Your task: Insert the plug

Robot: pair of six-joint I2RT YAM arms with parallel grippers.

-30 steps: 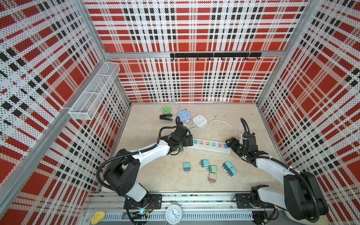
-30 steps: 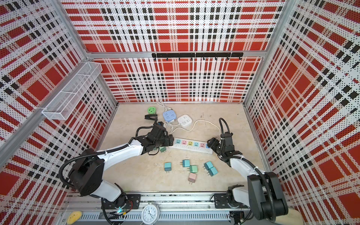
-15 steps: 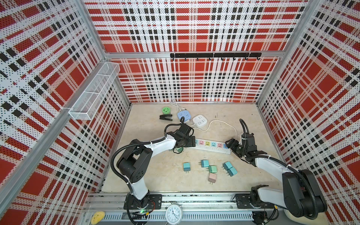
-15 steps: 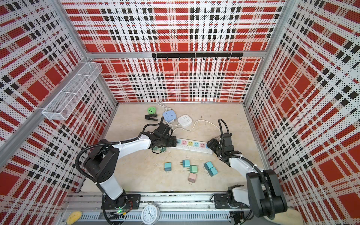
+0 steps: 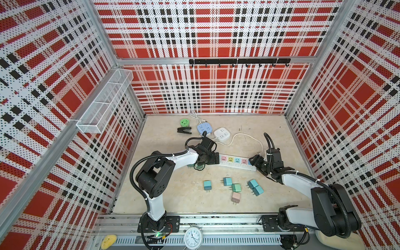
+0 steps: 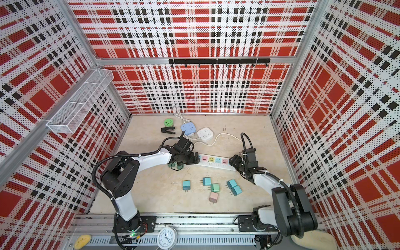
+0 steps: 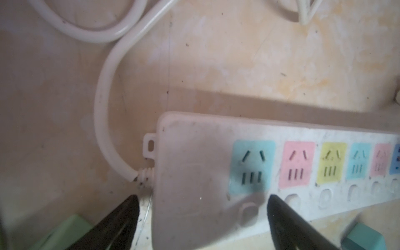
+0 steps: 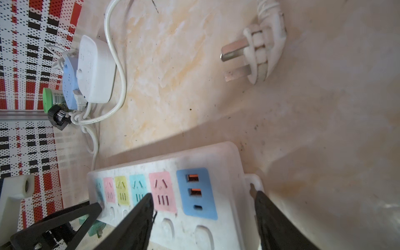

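Arms crowd the power strip (image 5: 234, 162) from both ends. The left gripper (image 7: 201, 197) is released, fingers spread wide over the cord end and grasping nothing. The right gripper (image 8: 203, 193) is released too, straddling the USB end.

The pale green plug (image 7: 65, 231) lies on the surface just beside the left fingers. It is cut off at the wrist view's edge and mostly hidden under that arm in both top views.

A white three-pin plug (image 8: 255, 54) lies near the strip's USB end. Six loose plugs (image 5: 236, 187) sit apart on the beige marbled surface (image 5: 173, 199).

Red plaid perforated walls (image 5: 216, 32) carry a wire basket (image 5: 104, 104) and a black hook rail (image 5: 238, 61). The clock (image 6: 167, 237) is clipped by the frame's edge.
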